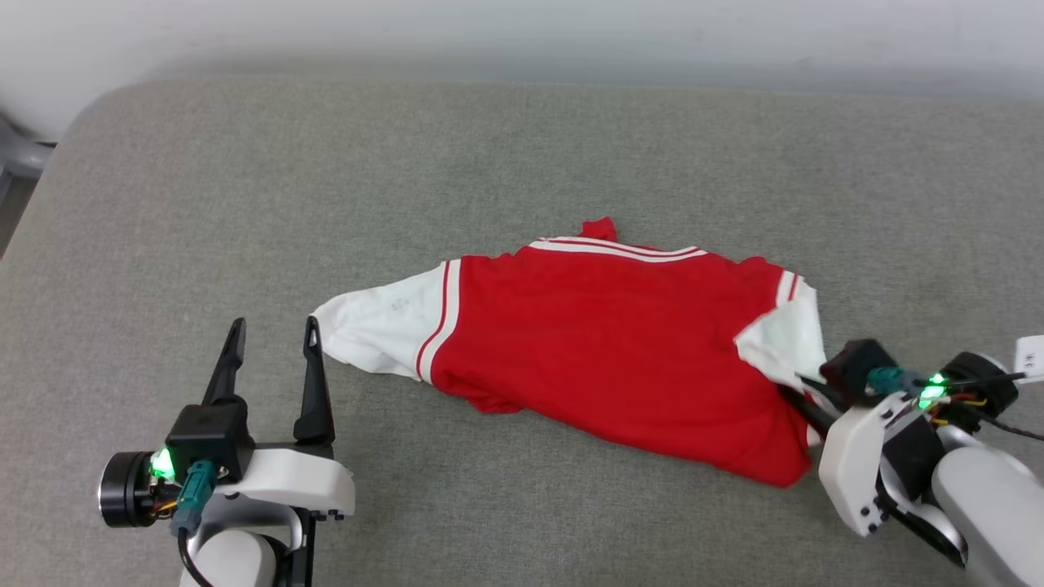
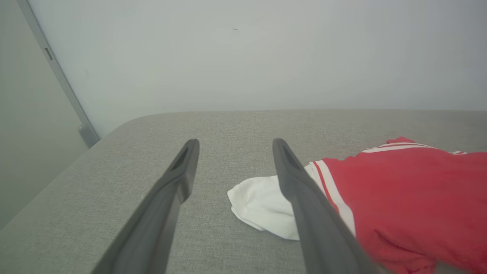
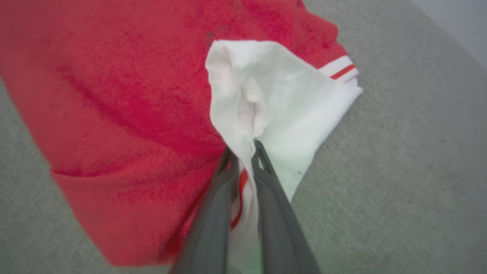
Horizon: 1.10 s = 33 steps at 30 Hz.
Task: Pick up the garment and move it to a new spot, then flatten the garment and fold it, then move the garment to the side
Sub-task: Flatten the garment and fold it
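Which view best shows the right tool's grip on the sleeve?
Right wrist view: the right tool pinches the shirt by its white sleeve, close up. Head view shows it small, partly hidden; left wrist view shows the other sleeve.

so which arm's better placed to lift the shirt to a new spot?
Right. The right pincer is shut on the garment at its white sleeve, with cloth bunched above the tips. The left pincer is open beside the other sleeve, gripping nothing.

Head camera looks down; wrist cameras sit low and close, all sharing the garment (image 1: 620, 350).
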Tool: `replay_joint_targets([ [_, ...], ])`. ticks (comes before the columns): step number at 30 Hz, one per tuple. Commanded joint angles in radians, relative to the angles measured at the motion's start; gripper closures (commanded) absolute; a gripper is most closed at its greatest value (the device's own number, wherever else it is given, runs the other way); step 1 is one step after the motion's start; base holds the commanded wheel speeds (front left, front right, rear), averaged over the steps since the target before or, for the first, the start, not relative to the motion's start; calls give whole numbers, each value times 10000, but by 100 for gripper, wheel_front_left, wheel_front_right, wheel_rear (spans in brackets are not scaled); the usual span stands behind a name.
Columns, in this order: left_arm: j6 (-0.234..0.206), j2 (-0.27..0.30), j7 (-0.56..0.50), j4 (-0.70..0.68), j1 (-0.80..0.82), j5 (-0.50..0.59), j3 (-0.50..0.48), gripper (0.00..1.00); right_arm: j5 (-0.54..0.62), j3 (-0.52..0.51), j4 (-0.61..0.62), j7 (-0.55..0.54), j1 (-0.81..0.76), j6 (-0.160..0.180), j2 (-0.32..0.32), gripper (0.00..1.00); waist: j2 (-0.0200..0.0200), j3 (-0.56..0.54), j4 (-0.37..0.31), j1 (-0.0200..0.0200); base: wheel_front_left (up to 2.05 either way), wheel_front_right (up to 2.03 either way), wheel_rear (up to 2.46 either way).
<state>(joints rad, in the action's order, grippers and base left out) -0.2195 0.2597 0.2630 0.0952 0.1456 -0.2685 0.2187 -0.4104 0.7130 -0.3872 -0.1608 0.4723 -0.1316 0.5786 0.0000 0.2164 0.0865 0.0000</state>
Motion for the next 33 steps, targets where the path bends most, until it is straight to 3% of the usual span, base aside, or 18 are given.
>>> replay_joint_targets([
  [1,78,-95,25,24,-131,104,-68,0,-39,-257,0,303,21,18,-126,100,0,-130,-102,0,0,0,0],
  [8,364,-371,25,90,-402,429,-440,0,-903,-2454,478,1552,-713,16,-989,100,0,-392,-331,0,0,0,0],
  [15,701,-602,25,179,-517,654,-741,0,-2379,-5103,277,1762,-1654,15,-1810,100,0,-368,-454,0,0,0,0],
  [22,919,-825,25,242,-519,872,-965,0,-4037,-7679,-1307,1696,-1824,13,-2348,100,0,-243,-431,0,0,0,0],
  [29,1115,-1019,25,345,-564,1083,-1160,0,-3893,-9345,-3596,1858,-1562,13,-2088,100,0,-231,-345,0,0,0,0],
  [33,1205,-1103,25,424,-564,1173,-1257,0,-3243,-9439,-4712,1751,-1359,15,-1956,100,0,-255,-339,0,0,0,0],
])
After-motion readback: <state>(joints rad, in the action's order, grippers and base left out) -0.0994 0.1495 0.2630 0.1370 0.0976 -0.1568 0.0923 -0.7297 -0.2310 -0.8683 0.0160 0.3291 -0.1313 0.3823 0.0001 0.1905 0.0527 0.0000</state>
